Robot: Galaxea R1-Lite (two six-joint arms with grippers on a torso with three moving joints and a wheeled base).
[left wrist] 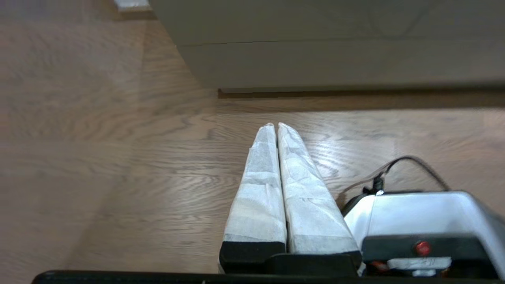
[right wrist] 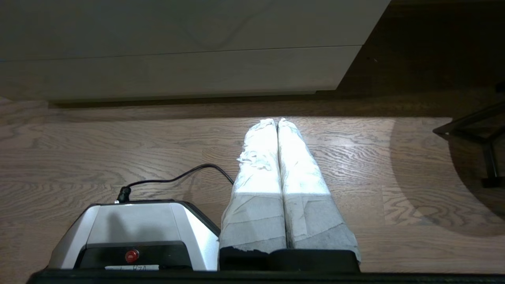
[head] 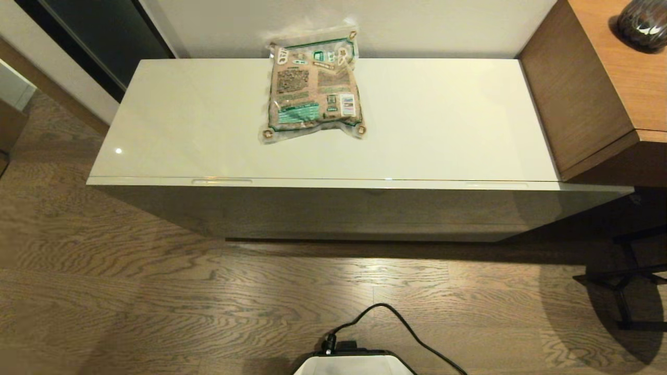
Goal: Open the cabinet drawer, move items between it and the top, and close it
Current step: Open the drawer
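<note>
The brown-and-green printed pouch (head: 314, 83) lies flat on the glossy cream-white top (head: 448, 120) of the low cabinet, near its back middle. The cabinet drawer (head: 333, 184) is closed; its two handle slots show along the front rim, one on the left (head: 221, 181) and one on the right (head: 496, 184). The slippers and the tissue pack are out of view. Neither arm shows in the head view. My left gripper (left wrist: 275, 125) hangs shut and empty low over the wooden floor, well in front of the cabinet. My right gripper (right wrist: 277, 120) is likewise shut and empty over the floor.
A brown wooden desk (head: 615, 78) adjoins the cabinet on the right, with a dark vase (head: 643, 21) on it. My white base (head: 354, 363) and its black cable (head: 396, 317) are on the floor in front. A black stand's legs (head: 625, 281) sit at right.
</note>
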